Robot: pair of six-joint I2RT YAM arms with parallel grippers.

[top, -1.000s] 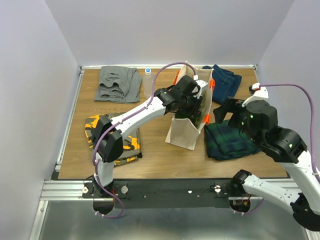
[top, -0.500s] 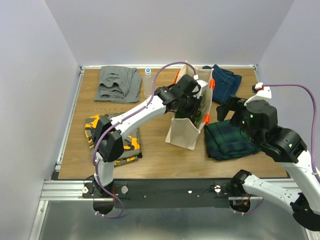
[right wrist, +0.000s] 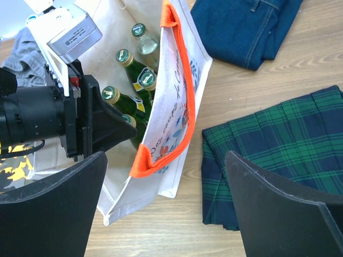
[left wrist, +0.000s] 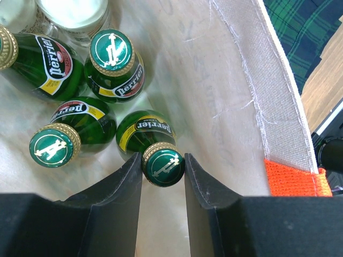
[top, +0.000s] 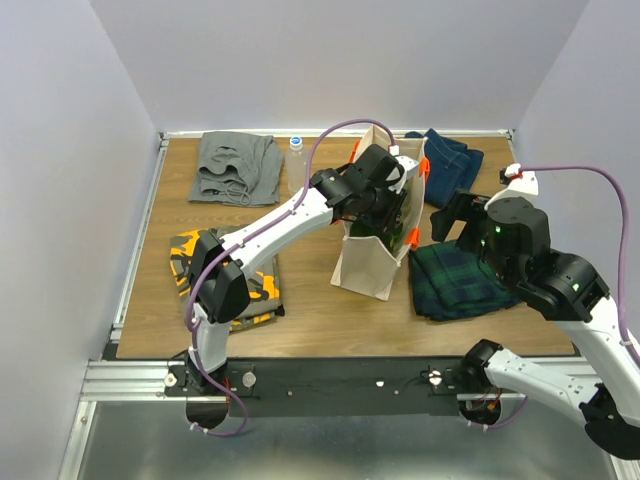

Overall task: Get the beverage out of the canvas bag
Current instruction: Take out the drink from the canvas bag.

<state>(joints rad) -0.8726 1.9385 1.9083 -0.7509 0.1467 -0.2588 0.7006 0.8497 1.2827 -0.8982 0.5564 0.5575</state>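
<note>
Black fingers of the left tool [left wrist: 163, 160] press flush on both sides of the gold-rimmed cap of a green glass Perrier bottle [left wrist: 151, 127]. No gap shows between fingers and cap. The bottle stands deep inside the tall cream canvas bag with orange handles [top: 362, 268]. Three more green bottles [left wrist: 115, 64] lean from 9 to 12 o'clock of it, with a clear bottle [left wrist: 72, 13] at 12 o'clock.

Against a second ago, the left wrist sits a shade higher over the bag's mouth. The bag and clothes lie as they did, and the right arm has barely shifted.

The left arm reaches from its base toward 1 o'clock, its wrist tipped down into the bag. The right arm hovers at the bag's 3 o'clock, its right tool [right wrist: 167, 155] spread wide and empty above the orange handle [right wrist: 182, 80].

The left wrist view shows the grip up close; in the top view the bag wall hides it. The right wrist view shows bottle tops through the bag's open mouth. It also shows folded green plaid cloth [right wrist: 278, 155] and blue denim [right wrist: 241, 27] on the wooden tabletop [right wrist: 241, 96].
</note>
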